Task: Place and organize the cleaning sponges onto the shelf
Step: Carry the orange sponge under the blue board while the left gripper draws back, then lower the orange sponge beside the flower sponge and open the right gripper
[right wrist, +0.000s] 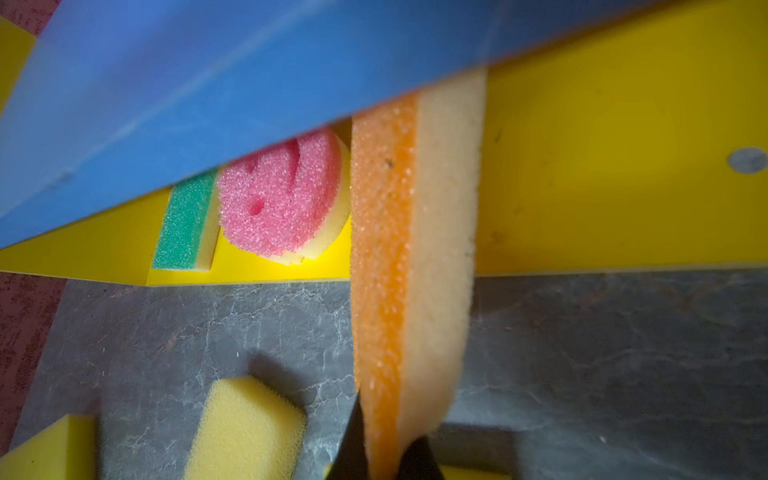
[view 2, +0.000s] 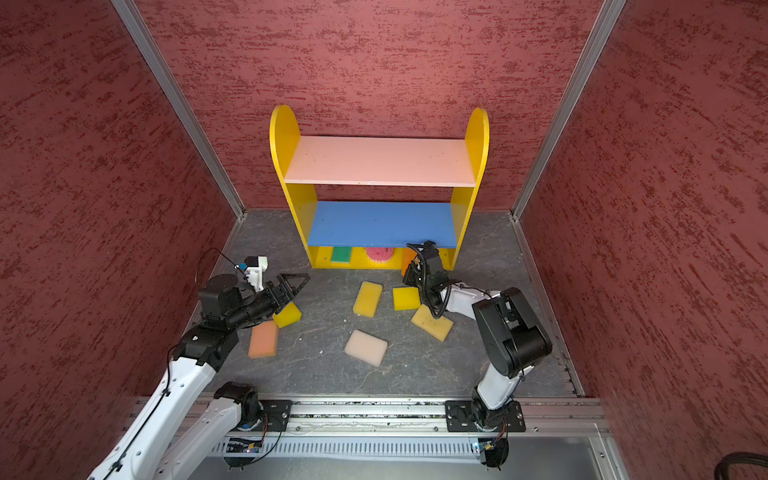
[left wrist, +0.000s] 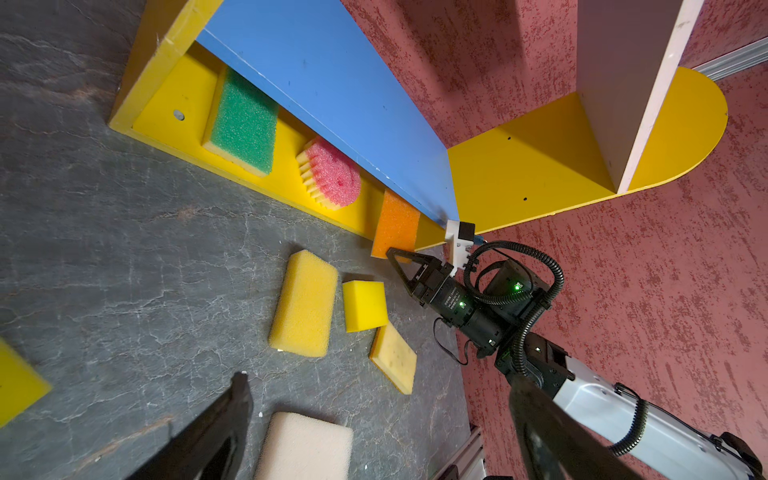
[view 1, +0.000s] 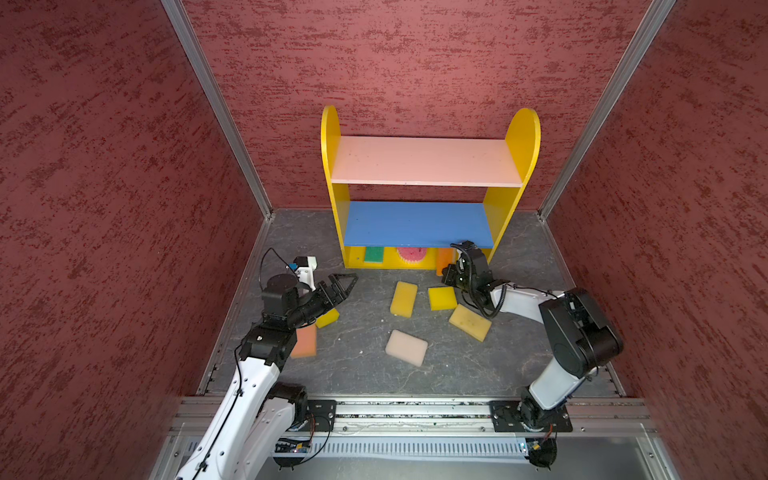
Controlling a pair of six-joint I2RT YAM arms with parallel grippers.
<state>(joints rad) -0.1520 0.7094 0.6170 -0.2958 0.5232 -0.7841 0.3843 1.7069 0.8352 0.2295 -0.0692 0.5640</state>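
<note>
My right gripper [right wrist: 386,457] is clamped tight on the orange sponge [right wrist: 399,249], pinching its near end so that it stands on edge. Its long axis runs straight away from the fingers into the shelf [view 1: 523,137]. The far end sits under the blue board [right wrist: 208,62], over the yellow bottom board [left wrist: 158,120] and just beside the pink round sponge [right wrist: 278,195]. The near end hangs out over the floor. I judge the push goes forward along that axis. My left gripper [view 1: 347,289] hovers wide open and empty near the small yellow sponge [view 2: 287,314], well apart from the shelf.
</note>
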